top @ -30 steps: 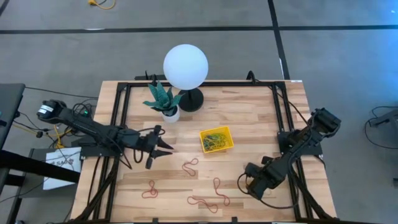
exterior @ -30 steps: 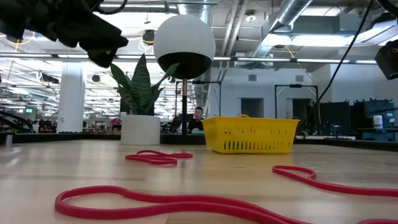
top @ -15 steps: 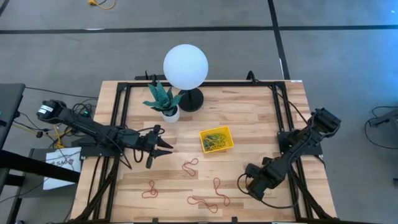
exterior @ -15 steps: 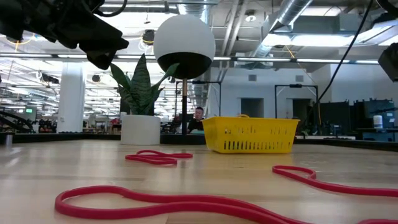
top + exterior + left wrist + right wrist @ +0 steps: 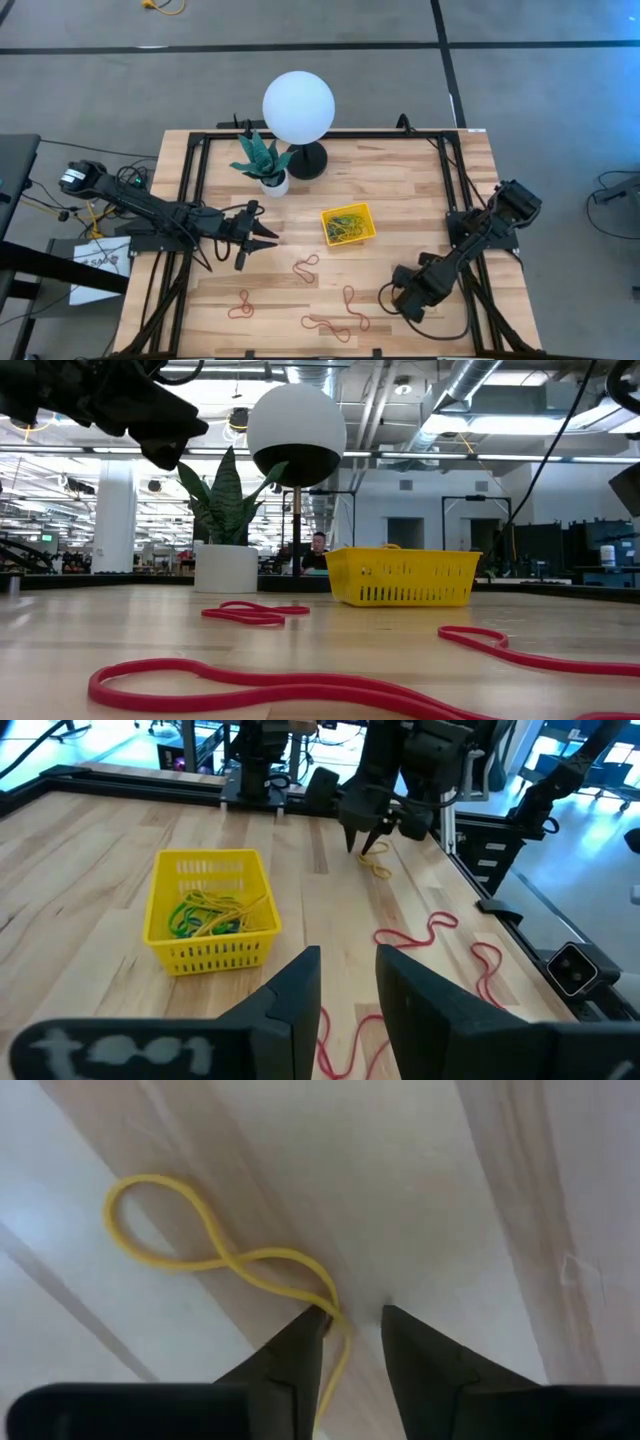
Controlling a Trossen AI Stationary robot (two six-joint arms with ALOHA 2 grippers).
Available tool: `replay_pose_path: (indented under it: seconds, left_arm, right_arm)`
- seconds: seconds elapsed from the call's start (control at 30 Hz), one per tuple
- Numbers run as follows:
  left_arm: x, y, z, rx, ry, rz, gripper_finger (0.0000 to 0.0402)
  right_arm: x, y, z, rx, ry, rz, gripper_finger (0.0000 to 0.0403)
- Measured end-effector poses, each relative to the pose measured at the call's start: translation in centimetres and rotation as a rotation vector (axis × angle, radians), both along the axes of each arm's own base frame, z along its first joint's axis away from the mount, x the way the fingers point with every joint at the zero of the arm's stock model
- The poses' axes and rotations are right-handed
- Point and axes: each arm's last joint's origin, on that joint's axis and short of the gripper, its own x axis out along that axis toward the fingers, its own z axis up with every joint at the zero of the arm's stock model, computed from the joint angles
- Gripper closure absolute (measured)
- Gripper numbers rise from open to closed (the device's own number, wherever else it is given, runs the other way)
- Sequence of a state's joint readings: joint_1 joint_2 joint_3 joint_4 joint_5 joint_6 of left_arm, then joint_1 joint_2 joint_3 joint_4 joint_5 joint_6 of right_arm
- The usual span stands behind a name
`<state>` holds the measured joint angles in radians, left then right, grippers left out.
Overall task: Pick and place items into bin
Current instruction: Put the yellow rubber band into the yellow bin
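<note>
My right gripper [image 5: 348,1315] is open near the table's near right corner [image 5: 402,298], pointing down. One fingertip stands on each side of a yellow rubber band [image 5: 200,1250] lying flat on the wood, also in the left wrist view [image 5: 376,870]. My left gripper [image 5: 348,982] hovers open and empty over the table's left part [image 5: 268,238]. The yellow bin [image 5: 349,224] sits mid-table and holds yellow and green bands [image 5: 212,912]. Several red bands [image 5: 306,265] lie on the near half of the table. My right gripper comes from above with its fingertips [image 5: 312,1325] down at the tabletop. The yellow band's end strand [image 5: 338,1328] runs between them, close against one finger. I cannot tell whether the finger touches it. The band lies flat and slack.
A white plant pot [image 5: 272,180] and a globe lamp [image 5: 298,108] stand at the far side, behind the bin. Black frame rails [image 5: 190,200] run along the table's edges. More red bands lie at the near edge [image 5: 335,325]. A person sits far off in the room [image 5: 318,548].
My right arm has eased downward and slightly toward the table's left, bringing its gripper lower over the yellow band. The left arm, the bin and the red bands have kept still.
</note>
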<state>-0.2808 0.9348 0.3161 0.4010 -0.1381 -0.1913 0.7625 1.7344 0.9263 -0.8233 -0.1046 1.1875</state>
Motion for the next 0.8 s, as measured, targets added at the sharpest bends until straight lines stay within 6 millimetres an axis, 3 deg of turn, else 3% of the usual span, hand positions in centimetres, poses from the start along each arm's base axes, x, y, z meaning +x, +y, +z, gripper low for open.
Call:
replay_pose_path:
  seconds: [0.13, 0.3, 0.43, 0.67, 0.73, 0.8]
  left_arm:
    - [0.0, 0.0, 0.0, 0.007, -0.002, -0.001, 0.0313]
    - [0.0, 0.0, 0.0, 0.014, -0.003, -0.002, 0.0313]
    - [0.0, 0.0, 0.0, 0.014, -0.003, -0.002, 0.0313]
    - [0.0, 0.0, 0.0, 0.066, -0.011, -0.004, 0.0313]
    - [0.0, 0.1, 0.0, 0.076, -0.012, 0.008, 0.0313]
    - [0.0, 0.1, 0.0, 0.079, -0.012, 0.019, 0.0313]
  right_arm:
    - [0.0, 0.2, 0.0, 0.012, -0.03, 0.089, 0.0324]
    - [-0.3, 0.4, 0.6, 0.025, -0.064, 0.136, 0.039]
    - [-0.1, 0.4, 2.0, 0.017, -0.137, 0.132, 0.0394]
    - [1.4, 1.0, 7.6, -0.05, -0.371, 0.246, 0.04]
    - [2.0, 0.8, 9.3, -0.139, -0.481, 0.32, 0.0401]
    - [2.5, 0.4, 10.4, -0.333, -0.623, 0.402, 0.04]
